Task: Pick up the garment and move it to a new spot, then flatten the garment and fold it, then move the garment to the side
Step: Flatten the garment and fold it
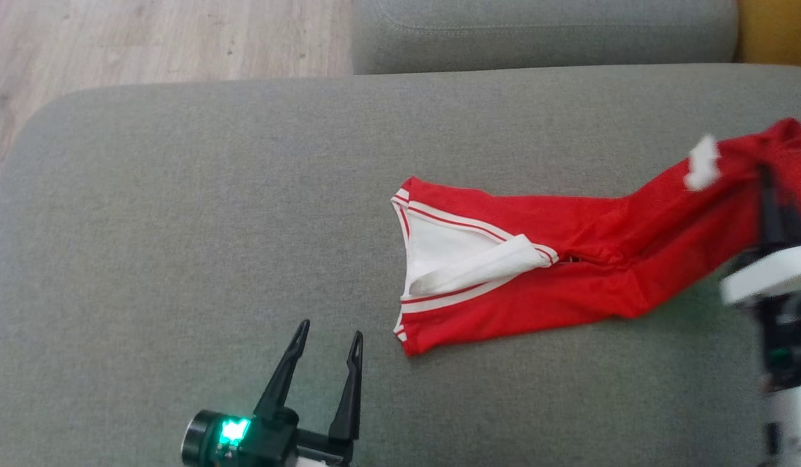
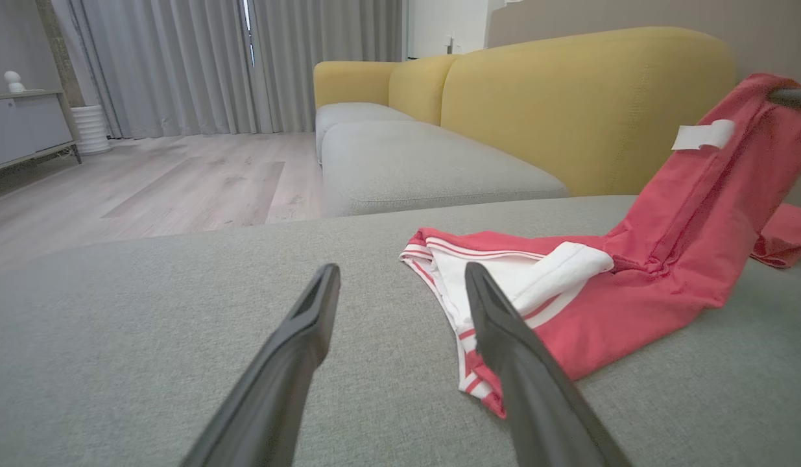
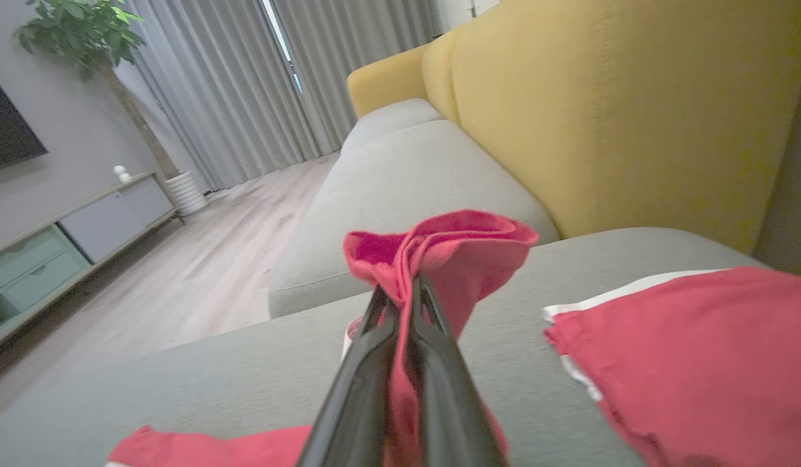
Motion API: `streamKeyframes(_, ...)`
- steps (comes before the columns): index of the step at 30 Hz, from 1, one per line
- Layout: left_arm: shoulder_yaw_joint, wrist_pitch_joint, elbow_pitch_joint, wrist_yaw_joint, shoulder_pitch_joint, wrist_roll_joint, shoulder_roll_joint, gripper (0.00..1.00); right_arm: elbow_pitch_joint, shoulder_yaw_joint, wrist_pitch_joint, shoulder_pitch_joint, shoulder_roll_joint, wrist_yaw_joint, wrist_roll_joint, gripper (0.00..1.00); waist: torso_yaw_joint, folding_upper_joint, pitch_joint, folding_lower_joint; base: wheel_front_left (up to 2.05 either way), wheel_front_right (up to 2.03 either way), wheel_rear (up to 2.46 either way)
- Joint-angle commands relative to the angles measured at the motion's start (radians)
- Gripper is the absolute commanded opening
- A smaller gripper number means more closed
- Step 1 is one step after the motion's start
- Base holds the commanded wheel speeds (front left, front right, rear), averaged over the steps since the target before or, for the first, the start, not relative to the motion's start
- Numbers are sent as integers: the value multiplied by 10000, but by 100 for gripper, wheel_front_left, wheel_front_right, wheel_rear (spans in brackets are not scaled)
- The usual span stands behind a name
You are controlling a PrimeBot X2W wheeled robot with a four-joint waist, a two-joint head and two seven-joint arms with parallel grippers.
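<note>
A red garment [image 1: 569, 259] with white trim and a white inner panel lies stretched across the grey cushion [image 1: 212, 227], its striped hem at the centre and its far end lifted at the right. My right gripper [image 1: 766, 178] is shut on that raised end; in the right wrist view the red garment [image 3: 439, 253] bunches over the pinched fingertips. A white label [image 2: 702, 135] hangs from the lifted part. My left gripper [image 1: 329, 337] is open just above the cushion, left of the striped hem [image 2: 468, 373] and apart from it.
The cushion's rounded far-left corner gives way to a wooden floor [image 1: 147, 39]. Another grey seat cushion [image 2: 413, 162] lies beyond, with a yellow backrest [image 2: 569, 97] behind. A low cabinet [image 3: 63, 240] and curtains [image 2: 179, 65] stand across the room.
</note>
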Motion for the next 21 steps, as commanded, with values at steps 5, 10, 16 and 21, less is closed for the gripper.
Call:
streamKeyframes(5, 366, -95, -100, -190, -11, 167, -194, 100, -1563, 1318, 510, 219, 1121, 65, 71, 0, 203, 0, -135, 0, 0, 0, 0)
streamKeyframes(10, 342, -95, 31, -349, -35, 231, -257, 100, -1425, 2630, 599, 30, 1600, 65, 379, 0, 460, 0, -142, 0, 0, 0, 0)
streamKeyframes(16, 383, -95, 187, -459, -59, 266, -320, 100, -675, 4377, 413, -210, 1731, 65, 680, 0, 747, 0, -131, 0, 0, 0, 0)
streamKeyframes(21, 369, -95, 266, -509, -63, 289, -388, 100, 436, 5809, -516, -598, 1739, 65, 1493, 25, 911, 0, -172, 0, 0, 0, 0)
